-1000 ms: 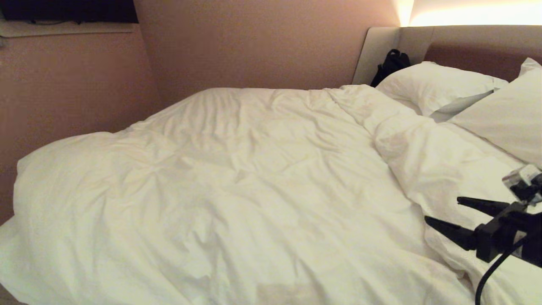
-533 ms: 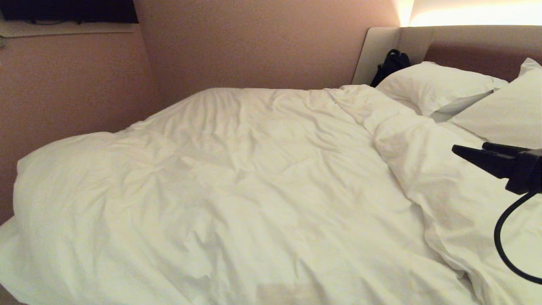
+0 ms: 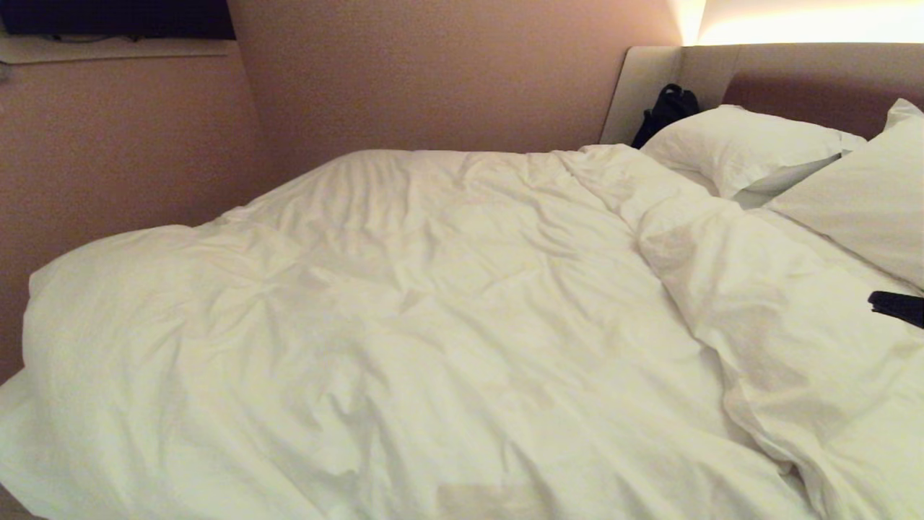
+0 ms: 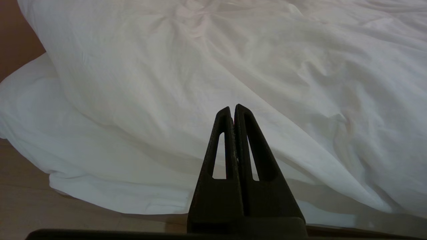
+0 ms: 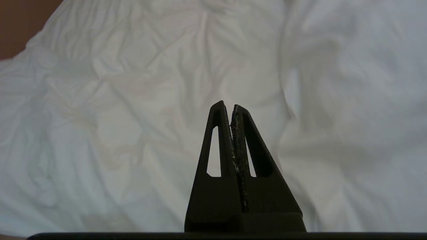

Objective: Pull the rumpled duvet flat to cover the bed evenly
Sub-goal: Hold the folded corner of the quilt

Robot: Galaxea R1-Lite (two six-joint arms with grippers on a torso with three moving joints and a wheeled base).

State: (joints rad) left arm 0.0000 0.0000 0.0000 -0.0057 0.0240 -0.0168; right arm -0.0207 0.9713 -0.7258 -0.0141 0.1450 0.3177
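Observation:
The white, puffy duvet [image 3: 404, 310] lies wrinkled over most of the bed [image 3: 794, 72], with a thick fold running along its right side toward the pillows. Only the black tip of my right gripper [image 3: 895, 307] shows in the head view, at the right edge above that fold. The right wrist view shows this gripper [image 5: 230, 106] shut and empty, hovering over the duvet [image 5: 133, 100]. My left gripper [image 4: 232, 108] is shut with nothing in it, parked low beside the duvet's hanging edge [image 4: 233, 60].
Two white pillows [image 3: 743, 144] [image 3: 859, 202] lean at the padded headboard. A black bag [image 3: 668, 108] sits in the corner behind them. A pinkish wall [image 3: 144, 144] runs close along the bed's far side. Wooden floor [image 4: 33, 213] shows below the bedding.
My right gripper has gone from open to shut, risen off the duvet's right fold and drawn back to the right edge of the head view. The duvet has not moved.

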